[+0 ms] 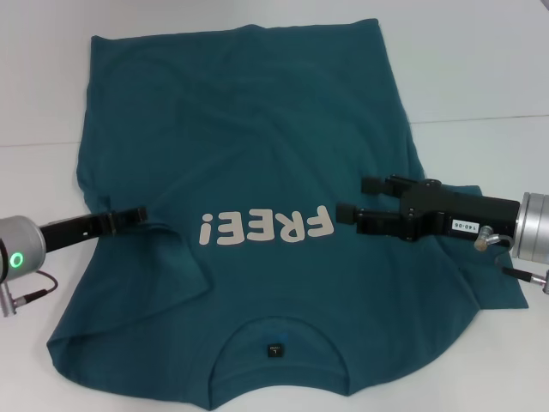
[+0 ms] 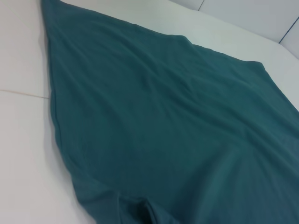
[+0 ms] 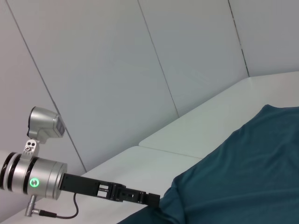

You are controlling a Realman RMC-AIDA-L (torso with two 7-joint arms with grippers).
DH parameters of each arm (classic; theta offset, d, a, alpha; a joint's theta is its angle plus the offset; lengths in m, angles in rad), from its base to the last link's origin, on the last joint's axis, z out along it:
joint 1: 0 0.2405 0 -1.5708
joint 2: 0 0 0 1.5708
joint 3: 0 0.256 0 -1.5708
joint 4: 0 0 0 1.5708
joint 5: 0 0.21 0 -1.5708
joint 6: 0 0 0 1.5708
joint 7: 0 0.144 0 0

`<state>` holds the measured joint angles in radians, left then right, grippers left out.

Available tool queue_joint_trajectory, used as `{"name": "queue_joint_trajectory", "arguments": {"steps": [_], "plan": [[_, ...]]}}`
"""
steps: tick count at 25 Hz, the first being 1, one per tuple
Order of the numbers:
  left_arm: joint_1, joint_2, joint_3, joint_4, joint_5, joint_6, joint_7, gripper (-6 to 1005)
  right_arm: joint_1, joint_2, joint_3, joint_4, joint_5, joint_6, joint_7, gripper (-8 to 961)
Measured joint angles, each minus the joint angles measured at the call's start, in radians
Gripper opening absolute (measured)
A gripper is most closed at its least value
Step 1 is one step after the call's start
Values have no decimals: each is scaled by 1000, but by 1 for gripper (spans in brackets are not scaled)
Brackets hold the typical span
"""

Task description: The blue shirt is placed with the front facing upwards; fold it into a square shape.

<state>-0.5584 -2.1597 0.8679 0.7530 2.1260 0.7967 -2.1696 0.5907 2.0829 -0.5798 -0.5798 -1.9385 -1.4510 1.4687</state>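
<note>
The blue shirt covered most of the desk, leaving bare surface along the far edge and both sides. The left gripper blocked the left sleeve fold; the right gripper hung over the lettering's right end, jaws apart.

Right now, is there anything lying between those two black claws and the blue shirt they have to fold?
Nothing visible. The blue shirt lies spread on the white table with no other object on or beside it. The left gripper is already at the shirt's edge by its sleeve, and the right gripper sits over the cloth beside the lettering.
</note>
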Motion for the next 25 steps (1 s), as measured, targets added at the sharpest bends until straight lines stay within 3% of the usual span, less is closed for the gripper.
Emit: {"name": "queue_joint_trajectory", "arguments": {"steps": [8, 25], "plan": [[-9, -3, 68, -6, 0, -2, 1, 761, 0, -3, 0, -2, 2, 3, 1, 941], [-6, 1, 66, 5, 6, 25, -8, 761, -1, -4, 0, -3, 1, 3, 1, 942]]}}
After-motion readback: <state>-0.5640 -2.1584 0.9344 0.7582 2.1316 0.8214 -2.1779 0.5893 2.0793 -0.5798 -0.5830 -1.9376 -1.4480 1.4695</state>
